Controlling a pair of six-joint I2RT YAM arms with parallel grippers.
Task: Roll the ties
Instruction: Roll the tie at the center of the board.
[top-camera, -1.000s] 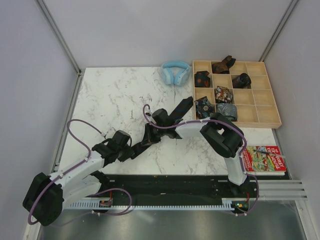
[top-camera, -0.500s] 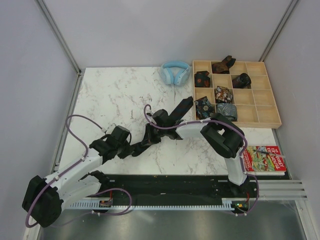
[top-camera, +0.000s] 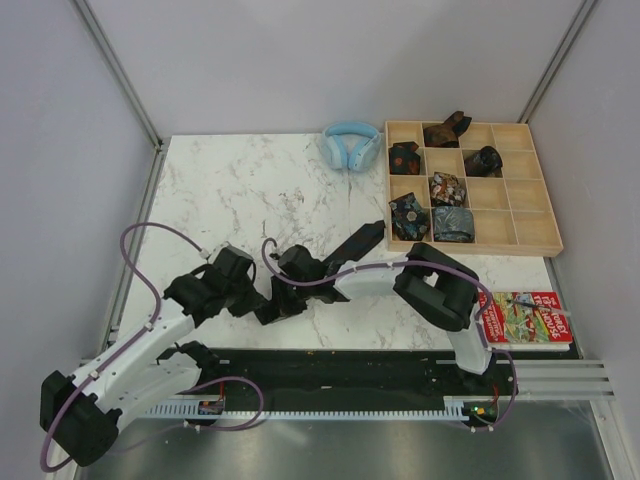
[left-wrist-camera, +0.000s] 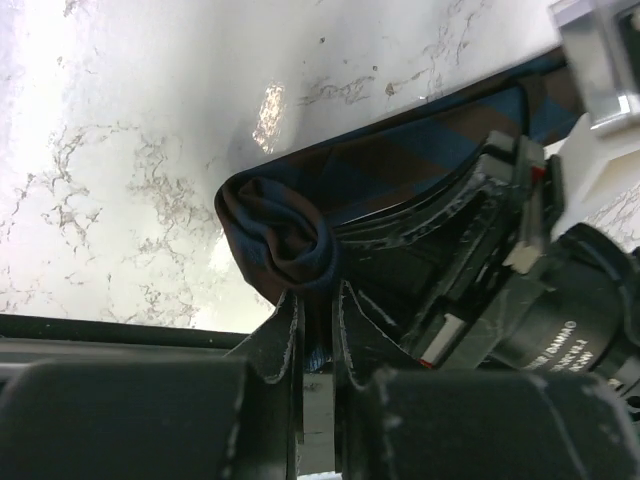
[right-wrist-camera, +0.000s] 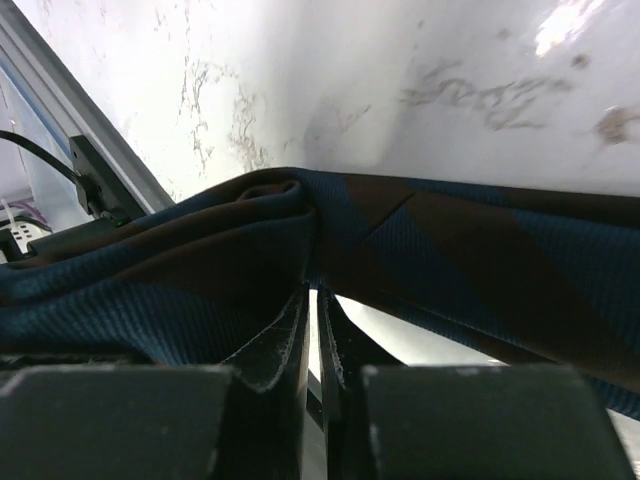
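A dark tie (top-camera: 345, 250) with blue and brown stripes lies slanted across the marble table, its pointed tip toward the wooden tray. Its near end is wound into a small roll (left-wrist-camera: 285, 235). My left gripper (top-camera: 256, 298) is shut on that roll, which shows in the left wrist view (left-wrist-camera: 315, 300). My right gripper (top-camera: 284, 292) is right next to it, shut on a fold of the same tie (right-wrist-camera: 430, 240); its fingertips (right-wrist-camera: 290, 330) are almost together. Several rolled ties (top-camera: 447, 188) sit in the tray's compartments.
The wooden compartment tray (top-camera: 530, 230) stands at the back right. Light blue headphones (top-camera: 350, 145) lie just left of it. A colourful book (top-camera: 527, 318) lies at the near right. The black rail runs along the near edge (top-camera: 330, 365).
My right gripper has moved left and toward the near edge, dragging the tie with it. The tie's tip has slid along the tray's left side.
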